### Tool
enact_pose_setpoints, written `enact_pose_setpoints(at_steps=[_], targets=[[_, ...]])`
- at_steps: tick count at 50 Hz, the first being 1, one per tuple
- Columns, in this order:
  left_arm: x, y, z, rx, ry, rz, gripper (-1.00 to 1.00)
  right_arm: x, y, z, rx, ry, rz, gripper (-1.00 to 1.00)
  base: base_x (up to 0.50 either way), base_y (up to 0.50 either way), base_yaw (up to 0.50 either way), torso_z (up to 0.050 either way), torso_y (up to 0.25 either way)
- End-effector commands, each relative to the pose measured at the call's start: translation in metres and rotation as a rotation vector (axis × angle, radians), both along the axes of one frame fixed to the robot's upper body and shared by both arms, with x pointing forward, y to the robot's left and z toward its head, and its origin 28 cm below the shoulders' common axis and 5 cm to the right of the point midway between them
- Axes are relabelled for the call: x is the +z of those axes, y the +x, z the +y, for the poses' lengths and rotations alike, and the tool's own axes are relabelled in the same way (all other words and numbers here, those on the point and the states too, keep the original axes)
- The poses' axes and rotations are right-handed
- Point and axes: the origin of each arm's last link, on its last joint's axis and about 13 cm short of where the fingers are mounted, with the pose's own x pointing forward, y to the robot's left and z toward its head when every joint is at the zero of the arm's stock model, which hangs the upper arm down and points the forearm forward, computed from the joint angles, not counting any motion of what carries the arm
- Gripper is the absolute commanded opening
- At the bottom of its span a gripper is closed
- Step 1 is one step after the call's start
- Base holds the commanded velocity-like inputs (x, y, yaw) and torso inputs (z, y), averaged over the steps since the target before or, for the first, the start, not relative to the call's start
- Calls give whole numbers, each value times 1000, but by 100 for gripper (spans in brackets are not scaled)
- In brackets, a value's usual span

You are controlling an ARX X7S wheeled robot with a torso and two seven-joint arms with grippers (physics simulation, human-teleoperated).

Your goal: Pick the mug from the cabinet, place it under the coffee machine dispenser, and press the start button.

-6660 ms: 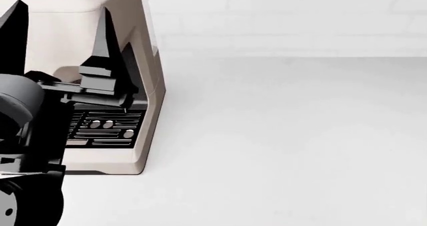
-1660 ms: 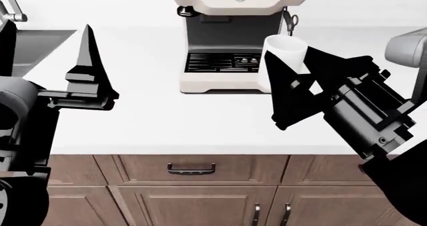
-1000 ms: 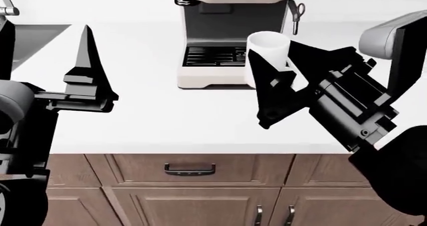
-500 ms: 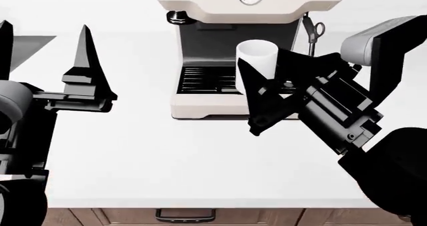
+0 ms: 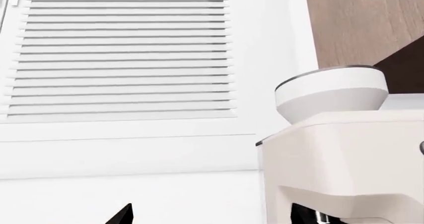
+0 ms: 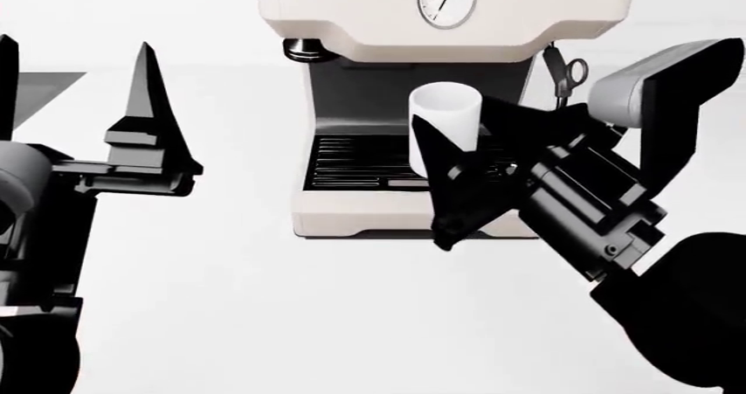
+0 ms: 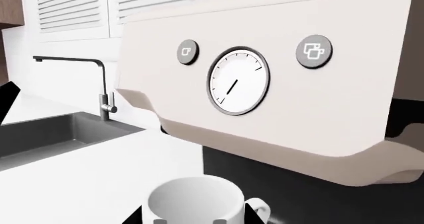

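Gripping the plain white cylindrical mug (image 6: pixel 445 127), the right claw (image 6: pixel 466 162) holds it upright over the black slatted drip grille (image 6: pixel 349 161), below the coffee machine dispenser (image 6: pixel 385 75). The left claw (image 6: pixel 70 106) hangs spread open near the picture's left edge. Farther back, the glossy cream machine's round gauge (image 7: pixel 237 81) sits between two grey cup-icon buttons (image 7: pixel 188 51); no lettering is legible.

Your right gripper (image 6: pixel 449 180) is holding the mug (image 6: pixel 445 127) upright in front of the coffee machine (image 6: pixel 446 14), over the right part of its drip grille (image 6: pixel 349 160) and below the dispenser (image 6: pixel 373 84). Your left gripper (image 6: pixel 76 106) is hanging well to the machine's left. The sink (image 7: pixel 46 134) is lying farther left on the counter (image 6: pixel 233 280).
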Motion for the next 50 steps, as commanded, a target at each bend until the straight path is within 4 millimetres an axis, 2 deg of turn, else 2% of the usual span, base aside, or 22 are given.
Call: enact_pose_setpoints(at_steps=[1, 20, 50], targets=[[0, -2, 0, 2, -2, -3, 100, -1, 1, 1, -18, -19, 10, -100, 0, 0, 0, 0, 0], [1, -4, 1, 4, -5, -9, 100, -13, 18, 8, -79, -56, 87, -100, 0, 0, 0, 0, 1], [0, -5, 2, 4, -6, -7, 100, -29, 40, 24, -151, -57, 53, -100, 0, 0, 0, 0, 0]])
